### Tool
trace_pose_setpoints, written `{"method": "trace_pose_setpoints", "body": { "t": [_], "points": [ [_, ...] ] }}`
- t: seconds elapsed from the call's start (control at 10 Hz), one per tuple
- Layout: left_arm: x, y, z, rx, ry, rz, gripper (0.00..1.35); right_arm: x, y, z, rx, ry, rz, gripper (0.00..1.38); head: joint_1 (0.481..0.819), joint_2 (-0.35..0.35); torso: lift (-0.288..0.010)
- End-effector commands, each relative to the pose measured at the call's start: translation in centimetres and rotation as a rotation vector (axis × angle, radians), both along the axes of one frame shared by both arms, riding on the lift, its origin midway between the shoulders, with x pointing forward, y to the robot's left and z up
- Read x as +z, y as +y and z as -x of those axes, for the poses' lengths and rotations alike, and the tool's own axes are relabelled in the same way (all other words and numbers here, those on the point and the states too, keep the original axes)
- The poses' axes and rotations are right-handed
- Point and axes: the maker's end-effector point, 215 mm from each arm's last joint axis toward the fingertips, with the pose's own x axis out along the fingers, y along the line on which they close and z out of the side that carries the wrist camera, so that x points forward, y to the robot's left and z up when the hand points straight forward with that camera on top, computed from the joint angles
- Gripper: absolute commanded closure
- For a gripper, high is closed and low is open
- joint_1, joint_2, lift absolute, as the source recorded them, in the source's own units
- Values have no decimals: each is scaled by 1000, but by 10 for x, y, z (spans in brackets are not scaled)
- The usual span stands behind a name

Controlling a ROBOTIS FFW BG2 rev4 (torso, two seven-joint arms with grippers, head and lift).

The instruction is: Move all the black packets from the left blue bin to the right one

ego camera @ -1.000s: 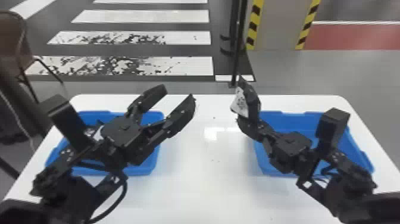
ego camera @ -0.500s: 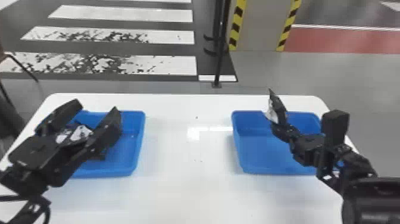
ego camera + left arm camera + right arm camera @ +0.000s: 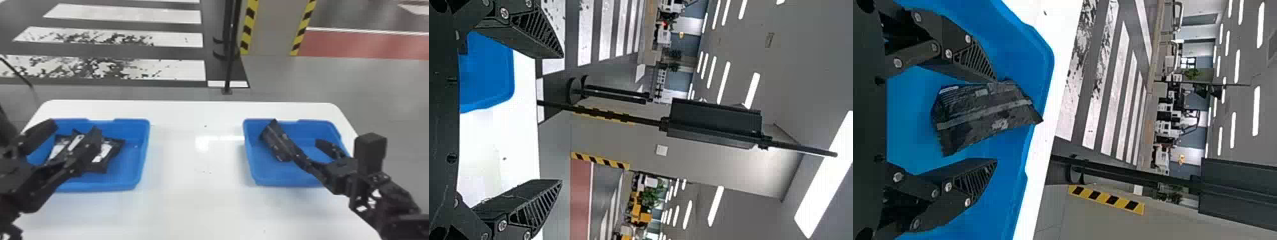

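The left gripper [image 3: 75, 127] is over the left blue bin [image 3: 143, 153], its fingers apart; in the left wrist view the same gripper [image 3: 562, 119] holds nothing. Black packets [image 3: 110, 153] with white labels lie in that bin, partly hidden behind a finger. Over the right blue bin [image 3: 250, 159] the right gripper [image 3: 298, 135] is open. A dark packet [image 3: 277, 145] is by its left finger. In the right wrist view that packet [image 3: 985, 114] is between the spread fingers of the right gripper [image 3: 996, 120], touching one fingertip, with a gap to the other.
Both bins stand on a white table [image 3: 198, 178], with bare tabletop between them. Behind its far edge a dark pole [image 3: 230, 54] rises from the floor.
The right gripper has gone from shut on the packet to open, now lower over the right bin. The left gripper has shifted left towards its bin, still open. The head view has also shifted.
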Motion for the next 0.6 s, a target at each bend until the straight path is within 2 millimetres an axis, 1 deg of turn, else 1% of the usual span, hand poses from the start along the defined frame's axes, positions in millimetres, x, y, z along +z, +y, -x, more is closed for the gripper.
{"method": "trace_pose_setpoints", "body": {
  "t": [0.0, 0.1, 0.2, 0.3, 0.4, 0.5],
  "points": [
    [-9, 19, -1, 42, 28, -51, 150, 21, 13, 36, 14, -40, -1, 182, 695, -68, -140],
    [-13, 38, -3, 86, 43, -97, 150, 37, 30, 58, 43, -91, -27, 183, 695, -45, -140],
    [-24, 58, -4, 133, 85, -145, 150, 52, 43, 79, 57, -146, -59, 185, 695, -25, -140],
    [-29, 74, -8, 169, 108, -186, 150, 66, 52, 97, 61, -188, -94, 185, 695, 27, -140],
    [-42, 84, -14, 192, 146, -197, 150, 71, 60, 114, 63, -194, -130, 186, 695, 72, -140],
    [-61, 98, -20, 220, 208, -205, 150, 78, 72, 125, 78, -198, -161, 190, 695, 107, -140]
  ]
}}
